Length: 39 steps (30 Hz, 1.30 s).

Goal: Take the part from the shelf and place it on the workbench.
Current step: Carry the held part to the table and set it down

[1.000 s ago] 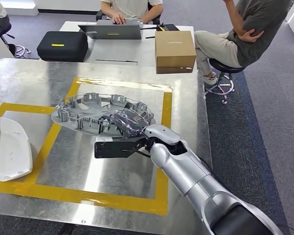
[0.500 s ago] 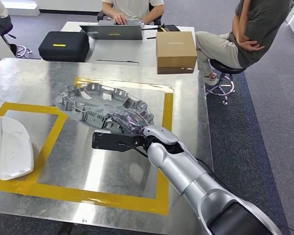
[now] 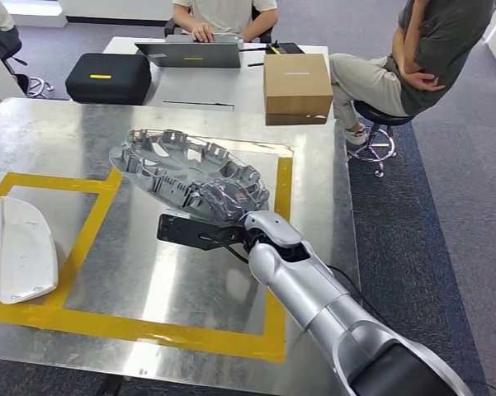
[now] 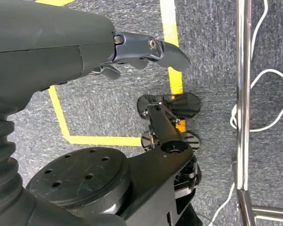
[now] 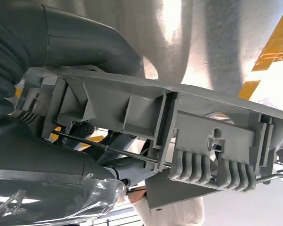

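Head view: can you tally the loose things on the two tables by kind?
Grey ribbed plastic part, held by the right robot hand: 1
White part: 1
Black case: 1
Laptop: 1
Cardboard box: 1
Total: 5

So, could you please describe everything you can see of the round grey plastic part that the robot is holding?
The round grey plastic part is a shallow disc, like a wheel cover seen from its back, with moulded ribs, clips and a thin wire ring along its rim. The right hand, which is wrapped in clear film, grips its near edge. The disc is tilted, its far-left side raised over the shiny metal workbench, above the yellow tape. Whether any edge touches the bench is unclear.
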### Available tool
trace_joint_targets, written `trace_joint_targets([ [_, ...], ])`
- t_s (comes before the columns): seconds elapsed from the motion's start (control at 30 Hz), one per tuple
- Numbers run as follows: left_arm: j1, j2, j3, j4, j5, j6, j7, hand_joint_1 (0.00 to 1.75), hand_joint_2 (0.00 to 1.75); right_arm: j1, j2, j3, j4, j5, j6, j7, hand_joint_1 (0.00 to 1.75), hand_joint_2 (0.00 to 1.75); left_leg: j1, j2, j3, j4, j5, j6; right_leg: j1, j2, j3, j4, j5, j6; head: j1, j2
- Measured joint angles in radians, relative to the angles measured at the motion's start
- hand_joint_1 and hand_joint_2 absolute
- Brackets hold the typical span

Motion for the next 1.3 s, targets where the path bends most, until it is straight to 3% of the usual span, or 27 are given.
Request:
trace_joint_targets([
  [0.5,0.001,-0.001,-0.006,0.0,0.005,-0.009,-0.01,0.0,1.75,0.024,0.0,-0.061,-0.033,0.054,0.049,-0.051,1.75,1.75,0.0,0.0,0.0,0.0,-0.001,0.0,0.0,0.0,0.0,-0.001,-0.001,-0.001,0.0,0.0],
  [0.7,0.005,0.002,-0.02,0.002,-0.007,-0.036,-0.059,0.0,1.75,0.025,0.0,-0.068,-0.032,0.067,0.057,-0.068,1.75,1.75,0.0,0.0,0.0,0.0,-0.001,0.0,0.0,0.001,0.0,-0.001,-0.001,-0.001,0.0,0.0],
  [0.83,0.01,0.005,-0.036,0.004,-0.011,-0.038,-0.118,0.0,1.75,0.027,-0.002,-0.068,-0.032,0.067,0.057,-0.074,0.0,1.75,0.0,0.0,0.0,0.0,-0.001,0.0,0.0,0.0,0.0,-0.001,-0.001,-0.001,0.0,0.0],
  [1.17,0.016,0.007,-0.054,0.005,0.006,0.005,-0.162,0.0,1.75,0.053,-0.02,-0.087,-0.036,0.067,0.053,-0.065,0.0,1.75,0.0,0.0,-0.001,0.0,-0.001,0.0,0.0,0.001,-0.001,-0.001,-0.001,-0.001,0.0,0.0],
  [1.3,0.016,0.008,-0.054,0.005,0.011,0.005,-0.162,0.0,0.0,0.059,-0.025,-0.09,-0.039,0.067,0.053,-0.062,0.0,1.75,0.0,0.0,-0.001,0.0,-0.001,0.0,0.0,0.001,-0.001,-0.001,-0.001,-0.001,0.0,0.0],
])
